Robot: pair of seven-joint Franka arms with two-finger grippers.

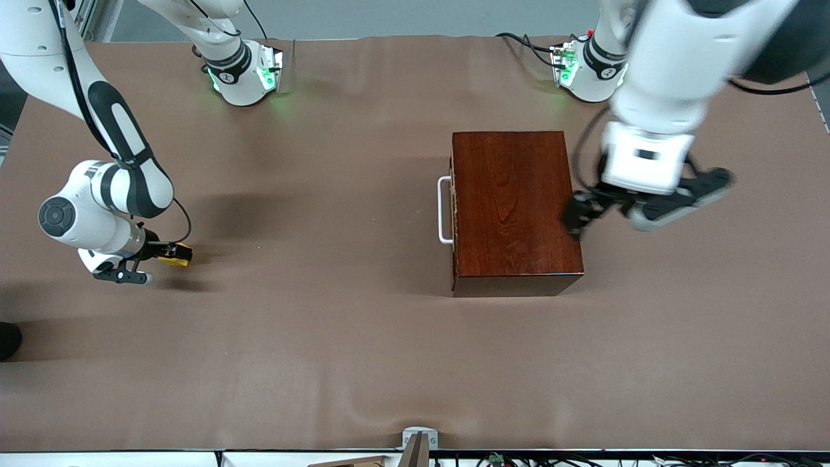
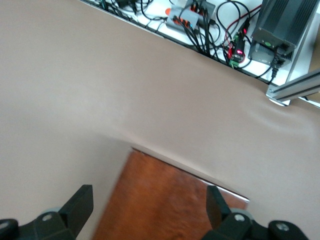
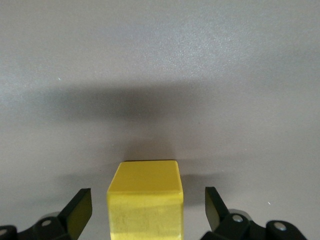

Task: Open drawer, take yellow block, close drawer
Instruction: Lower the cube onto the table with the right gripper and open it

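Brown table [image 1: 363,363] bears closed drawer [image 1: 512,207], yellow block [image 1: 175,254] apart.

count: one glossy mahogany-coloured rectangular wooden box [image 1: 512,207] with one white loop handle [image 1: 443,211] on its drawer front, one small bright yellow cube [image 1: 175,254]. two white franka arms, each with one black two-finger gripper: left gripper [image 1: 639,207], right gripper [image 1: 152,263]. one brown table cover [image 1: 324,324], one grey metal bracket [image 1: 419,440] at its near edge.
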